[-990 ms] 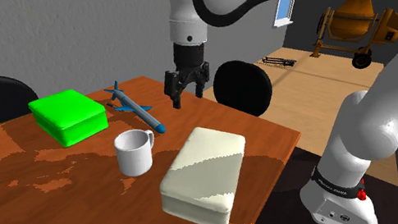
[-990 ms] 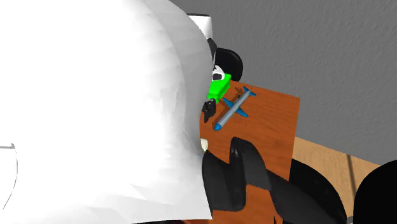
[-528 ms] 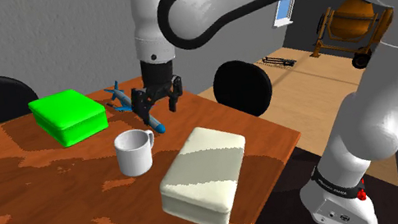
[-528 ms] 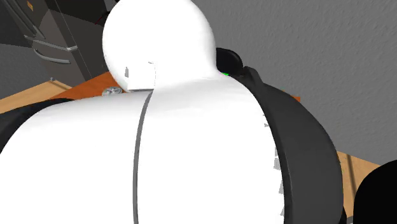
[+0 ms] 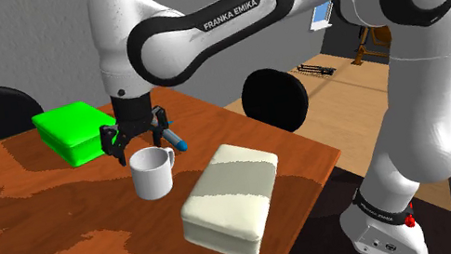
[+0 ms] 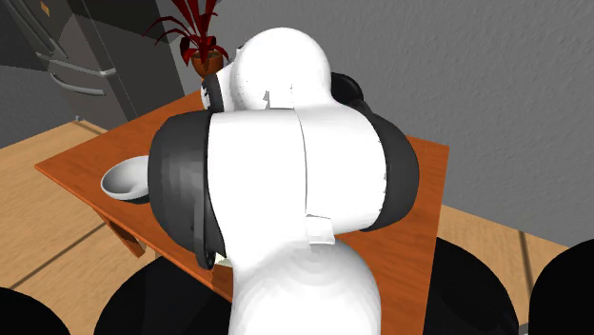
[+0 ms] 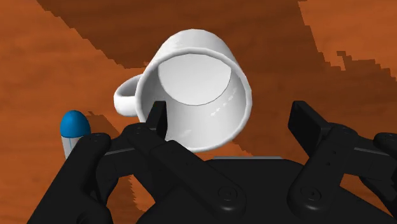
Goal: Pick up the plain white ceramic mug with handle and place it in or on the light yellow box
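Step in hand: lining the gripper (image 5: 138,143) up over the mug (image 5: 154,171); by the look of it nothing has been gripped or lifted yet.

Gripper: its fingers (image 7: 158,121) are spread wide with nothing between them. In the shoulder view it hangs just above the mug's far rim, pointing down.

Mug: white, upright, mouth up and empty. It stands on the bench (image 5: 36,247) between the green box (image 5: 76,130) and the pale yellow box (image 5: 232,200), apart from both. Its handle points to the shoulder view's right.

Key relation: in the wrist view the mug lies ahead of the gripper and off to one side. One finger is over the rim next to the handle, and the other is over bare bench. The mug's middle is therefore not midway between the fingers.

Next move, as I judge it: shift sideways toward the handle side until the cup is centred, or until one wall sits between the fingers, then go down and close.

Pale yellow box: closed and flat-topped, near the mug toward the shoulder view's lower right. Its long axis runs diagonally away from the camera. The mug would probably go on its top.

Risk: a blue-tipped rod (image 5: 175,142) lies just beside the handle, and a finger coming down there could knock either one.
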Action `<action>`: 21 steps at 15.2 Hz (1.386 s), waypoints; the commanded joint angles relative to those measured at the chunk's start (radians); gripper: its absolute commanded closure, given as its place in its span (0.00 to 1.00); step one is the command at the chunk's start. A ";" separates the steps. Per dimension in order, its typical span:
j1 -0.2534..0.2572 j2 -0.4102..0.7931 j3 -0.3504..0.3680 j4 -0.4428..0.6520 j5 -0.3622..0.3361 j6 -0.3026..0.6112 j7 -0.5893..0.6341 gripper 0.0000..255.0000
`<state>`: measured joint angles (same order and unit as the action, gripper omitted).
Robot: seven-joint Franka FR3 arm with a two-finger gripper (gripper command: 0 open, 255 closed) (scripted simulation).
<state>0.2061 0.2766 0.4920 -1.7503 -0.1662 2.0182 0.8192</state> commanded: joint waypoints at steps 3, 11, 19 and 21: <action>0.037 0.092 -0.009 0.070 -0.051 0.013 0.043 0.00; 0.041 0.121 -0.018 0.035 -0.070 0.074 0.055 0.00; 0.041 0.121 -0.018 0.035 -0.070 0.074 0.055 1.00; 0.041 0.121 -0.018 0.035 -0.070 0.074 0.055 1.00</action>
<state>0.2471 0.3977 0.4737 -1.7153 -0.2360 2.0922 0.8740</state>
